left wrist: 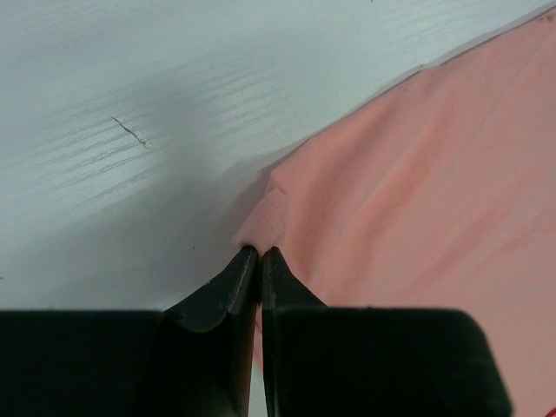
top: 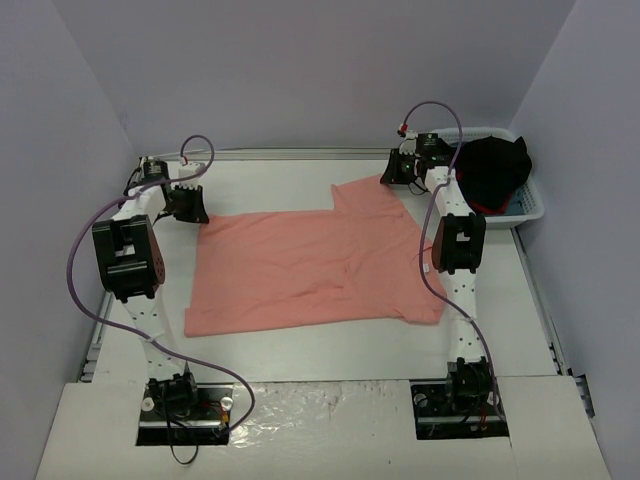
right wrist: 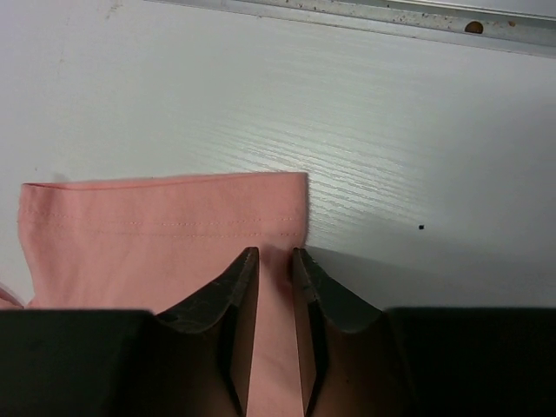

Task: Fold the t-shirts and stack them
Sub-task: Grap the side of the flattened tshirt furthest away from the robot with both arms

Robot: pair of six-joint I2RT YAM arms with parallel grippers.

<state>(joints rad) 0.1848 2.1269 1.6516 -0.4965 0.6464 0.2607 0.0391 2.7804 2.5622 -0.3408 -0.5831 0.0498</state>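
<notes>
T-shirt (top: 310, 265): salmon-pink; lay spread flat on the bench at the centre of the top view, with one sleeve reaching toward the upper right and a few creases near the middle.
Left pincer (top: 190, 205): stood at the upper-left corner of the cloth in the top view. In the left wrist view its jaws were clenched on a small raised pinch of the cloth's edge.
Right pincer (top: 395, 172): stood at the sleeve's tip, upper right of centre in the top view. In the right wrist view its jaws were narrowly apart closing over the edge of the hemmed sleeve, not yet grasping the cloth.
Bench (top: 300, 350): white, with a fine grain; carried the cloth.
Rail (right wrist: 365, 16): metal; ran along the top of the right wrist view, beyond the sleeve.
Basket (top: 532, 205): white; sat at the upper right of the top view, near the right pincer.
Dark cloth (top: 495, 170): black with a red edge; heaped in the basket.
</notes>
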